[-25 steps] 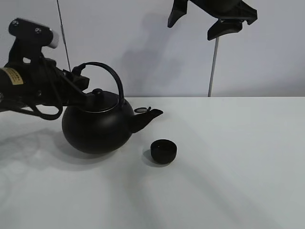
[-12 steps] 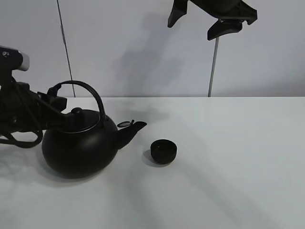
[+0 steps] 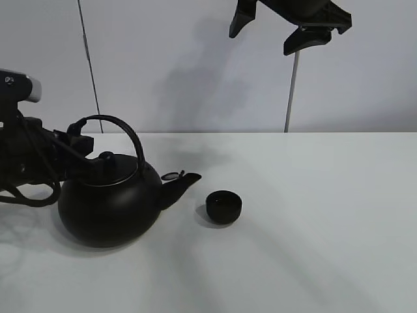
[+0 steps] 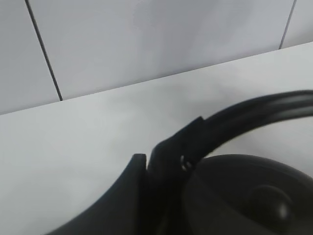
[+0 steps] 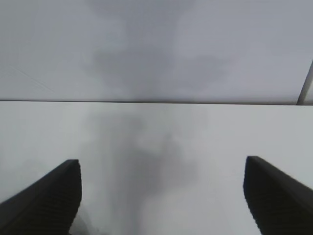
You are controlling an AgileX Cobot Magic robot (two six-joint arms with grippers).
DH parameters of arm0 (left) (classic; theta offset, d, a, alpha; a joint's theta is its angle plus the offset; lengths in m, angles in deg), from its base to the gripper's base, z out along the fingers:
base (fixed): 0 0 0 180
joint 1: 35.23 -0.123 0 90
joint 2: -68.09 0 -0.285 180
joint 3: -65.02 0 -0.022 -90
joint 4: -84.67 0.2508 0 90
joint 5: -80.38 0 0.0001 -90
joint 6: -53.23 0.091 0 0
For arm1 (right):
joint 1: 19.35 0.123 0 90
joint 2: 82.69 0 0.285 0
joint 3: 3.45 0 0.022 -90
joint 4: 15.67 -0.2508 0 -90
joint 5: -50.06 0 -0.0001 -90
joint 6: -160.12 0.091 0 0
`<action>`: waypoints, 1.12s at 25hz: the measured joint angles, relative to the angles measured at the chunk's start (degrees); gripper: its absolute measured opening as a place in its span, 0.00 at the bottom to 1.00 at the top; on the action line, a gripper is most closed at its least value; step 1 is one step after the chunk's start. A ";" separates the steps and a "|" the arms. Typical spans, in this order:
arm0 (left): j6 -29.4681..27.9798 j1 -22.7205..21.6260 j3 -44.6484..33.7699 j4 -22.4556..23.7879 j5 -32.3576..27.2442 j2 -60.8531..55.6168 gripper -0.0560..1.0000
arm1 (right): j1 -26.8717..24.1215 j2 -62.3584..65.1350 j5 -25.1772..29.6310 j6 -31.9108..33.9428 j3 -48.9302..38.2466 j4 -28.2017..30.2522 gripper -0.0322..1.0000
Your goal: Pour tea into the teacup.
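Note:
The small matte black teacup (image 3: 223,207) stands upright on the white table, just right of the kettle's spout (image 3: 183,180) and apart from it. The big round black kettle (image 3: 109,208) sits low at the left, seemingly resting on the table. My left gripper (image 3: 76,135) is shut on the rear foot of its arched handle (image 3: 120,124). In the left wrist view the handle (image 4: 254,108) runs out from the gripper (image 4: 166,156) above the lid (image 4: 254,196). My right gripper (image 3: 290,29) hangs high at the back, open and holding nothing; its fingers (image 5: 49,196) stand wide apart.
The white table (image 3: 313,228) stretches right of the teacup and toward the front. A pale wall with thin vertical seams (image 3: 290,91) stands behind it. The left arm's body and cables (image 3: 26,169) fill the far left edge.
The left gripper has carried the kettle leftward and down, away from the teacup, and it has levelled out. The teacup and the right gripper have not moved.

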 joint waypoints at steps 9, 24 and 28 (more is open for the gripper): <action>-5.94 0.18 -2.15 2.50 4.16 -0.36 0.52 | 0.00 0.00 0.00 0.00 0.00 0.00 0.63; -6.56 0.18 -18.54 8.22 -6.75 -23.15 0.59 | 0.00 0.00 0.06 0.00 0.00 0.00 0.63; -19.62 0.18 -10.46 19.11 -32.69 -30.88 0.59 | 0.00 0.00 0.06 0.00 0.00 -0.05 0.63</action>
